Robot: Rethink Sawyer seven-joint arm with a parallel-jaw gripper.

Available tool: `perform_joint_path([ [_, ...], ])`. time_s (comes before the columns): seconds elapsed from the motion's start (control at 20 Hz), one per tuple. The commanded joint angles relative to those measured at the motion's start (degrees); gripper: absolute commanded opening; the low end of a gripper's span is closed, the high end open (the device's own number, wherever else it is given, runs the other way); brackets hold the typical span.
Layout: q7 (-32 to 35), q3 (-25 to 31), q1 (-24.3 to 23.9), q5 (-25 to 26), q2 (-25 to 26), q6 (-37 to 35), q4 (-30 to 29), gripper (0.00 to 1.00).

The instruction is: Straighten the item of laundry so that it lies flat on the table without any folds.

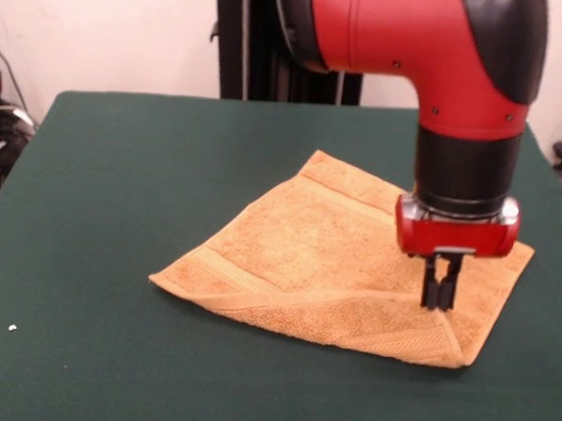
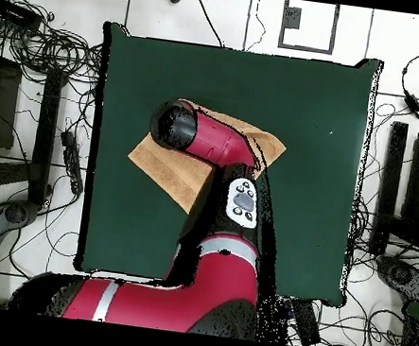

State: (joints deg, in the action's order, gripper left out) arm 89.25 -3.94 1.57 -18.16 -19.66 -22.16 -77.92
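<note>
The golden-orange towel lies on the dark green table, right of centre, turned like a diamond. Its near edge is folded back over itself as a long narrow flap. My gripper hangs straight down from the red wrist over the towel's right part. Its fingers are close together, with the tips down on the flap's upper edge and pinching the cloth there. In the overhead view the towel shows on both sides of the arm, on the green table; the arm hides the gripper.
The red and black arm reaches down from the top right and covers part of the towel's far right edge. A small white speck lies near the table's front left. Cables and stands surround the table.
</note>
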Motion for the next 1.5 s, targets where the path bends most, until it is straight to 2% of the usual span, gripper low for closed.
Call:
perform_joint_path([
  [0.05,16.5,1.7,1.2,-3.4,-0.6,-5.2,-5.6,0.0],
  [0.85,15.7,4.1,-1.4,-2.9,-0.4,2.7,-10.8,0.0],
  [1.05,15.5,3.6,-1.4,-3.1,-0.9,0.1,-11.6,0.0],
  [1.5,16.3,4.5,-2.0,-3.6,-2.0,3.6,-15.5,0.0],
])
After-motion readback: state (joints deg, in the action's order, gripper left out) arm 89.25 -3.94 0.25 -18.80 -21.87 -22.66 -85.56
